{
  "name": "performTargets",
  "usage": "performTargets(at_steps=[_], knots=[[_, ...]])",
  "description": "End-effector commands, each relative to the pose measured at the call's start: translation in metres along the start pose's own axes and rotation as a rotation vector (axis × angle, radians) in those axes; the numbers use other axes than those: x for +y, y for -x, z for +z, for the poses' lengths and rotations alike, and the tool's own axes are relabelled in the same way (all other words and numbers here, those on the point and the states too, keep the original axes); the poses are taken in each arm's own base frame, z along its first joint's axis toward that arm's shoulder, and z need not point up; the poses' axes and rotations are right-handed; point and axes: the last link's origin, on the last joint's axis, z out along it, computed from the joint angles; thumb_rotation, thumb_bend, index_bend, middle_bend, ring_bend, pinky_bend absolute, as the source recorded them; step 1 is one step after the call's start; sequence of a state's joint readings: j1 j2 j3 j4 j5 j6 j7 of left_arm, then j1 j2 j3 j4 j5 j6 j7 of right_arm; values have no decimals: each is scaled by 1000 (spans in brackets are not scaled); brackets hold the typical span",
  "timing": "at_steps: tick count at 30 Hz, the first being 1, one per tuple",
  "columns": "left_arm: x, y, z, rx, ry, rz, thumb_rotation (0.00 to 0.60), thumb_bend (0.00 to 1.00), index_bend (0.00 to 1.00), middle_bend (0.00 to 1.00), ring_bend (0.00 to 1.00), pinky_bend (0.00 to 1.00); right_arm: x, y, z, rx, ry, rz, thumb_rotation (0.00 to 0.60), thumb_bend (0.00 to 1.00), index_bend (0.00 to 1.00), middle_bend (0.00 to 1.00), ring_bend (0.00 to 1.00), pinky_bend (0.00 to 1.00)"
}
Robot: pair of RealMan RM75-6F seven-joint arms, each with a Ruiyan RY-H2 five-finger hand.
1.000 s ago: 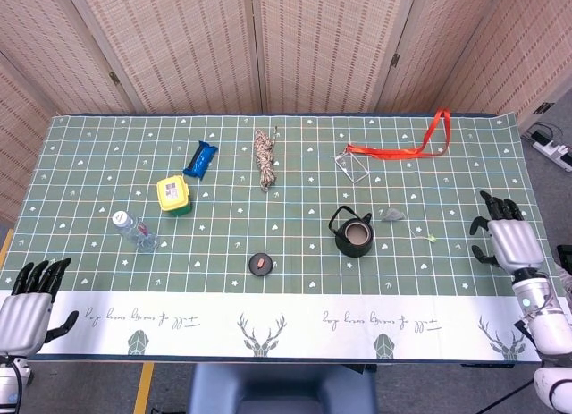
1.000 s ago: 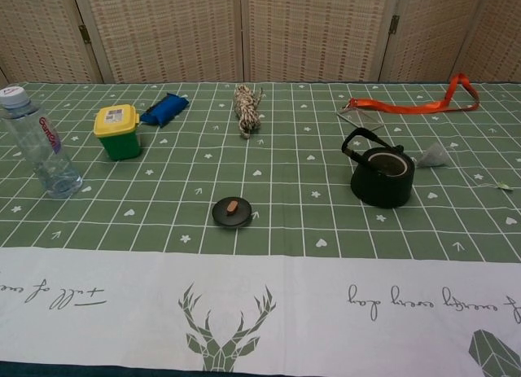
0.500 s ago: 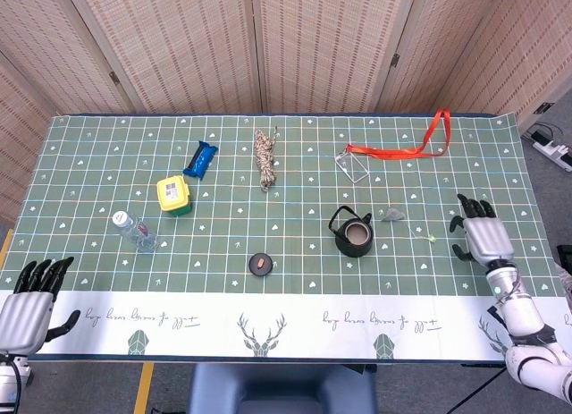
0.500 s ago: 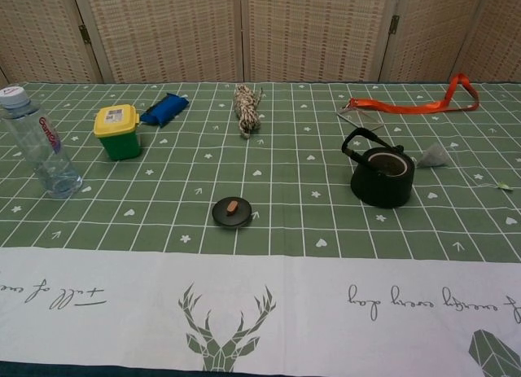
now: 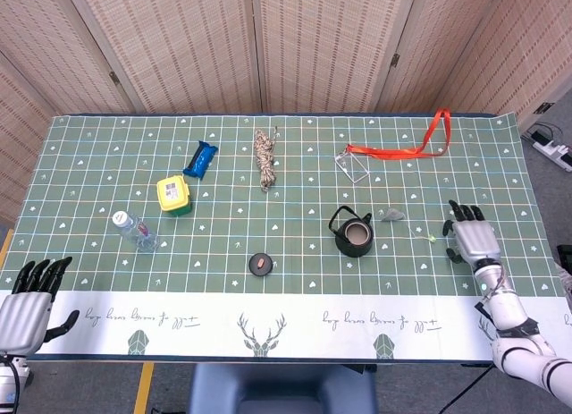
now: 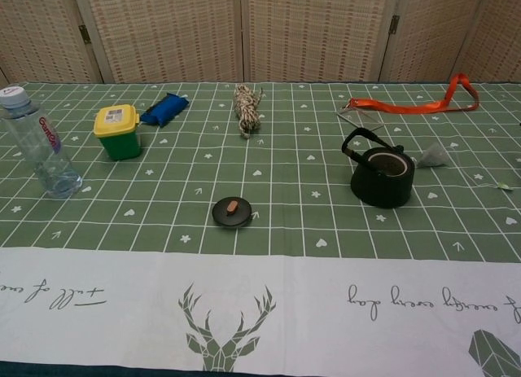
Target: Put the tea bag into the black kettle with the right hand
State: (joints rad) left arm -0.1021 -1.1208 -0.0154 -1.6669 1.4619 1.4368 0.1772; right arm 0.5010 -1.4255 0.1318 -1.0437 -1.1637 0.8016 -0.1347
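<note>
The black kettle [image 5: 354,233] [image 6: 381,176] stands open on the green cloth right of centre, its lid off. The grey tea bag [image 5: 391,215] [image 6: 433,155] lies just right of it, its string running to a small green tag [image 5: 431,239] [image 6: 502,186]. My right hand [image 5: 471,240] hovers open over the cloth a little right of the tag, fingers spread, holding nothing. My left hand [image 5: 27,302] hovers open at the table's front left corner. Neither hand shows in the chest view.
The kettle's round black lid [image 5: 260,264] [image 6: 232,212] lies left of the kettle. A water bottle [image 5: 134,230], yellow-lidded green tub [image 5: 173,194], blue packet [image 5: 201,158], coiled rope [image 5: 264,158] and orange lanyard [image 5: 402,148] with a clear badge holder [image 5: 354,166] lie farther back.
My right hand has come down close to the cloth, to the right of the tea bag's tag. The left hand and all objects stay put.
</note>
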Motion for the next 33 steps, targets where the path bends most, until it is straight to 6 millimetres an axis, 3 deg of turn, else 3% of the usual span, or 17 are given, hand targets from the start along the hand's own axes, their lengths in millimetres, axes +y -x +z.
performTargets(at_steps=[1, 18, 33], knots=[[-1, 0, 1, -2, -2, -3, 600, 267, 0, 78, 44, 33, -3, 3, 4, -9, -3, -2, 600, 373, 403, 0, 0, 0], [-3, -2, 1, -3, -3, -11, 600, 267, 0, 78, 44, 32, -15, 7, 28, -33, -6, -12, 600, 373, 392, 0, 0, 0], [-4, -2, 2, 9, -16, 4, 600, 267, 0, 78, 44, 33, -22, 12, 36, -33, -10, -11, 600, 373, 392, 0, 0, 0]])
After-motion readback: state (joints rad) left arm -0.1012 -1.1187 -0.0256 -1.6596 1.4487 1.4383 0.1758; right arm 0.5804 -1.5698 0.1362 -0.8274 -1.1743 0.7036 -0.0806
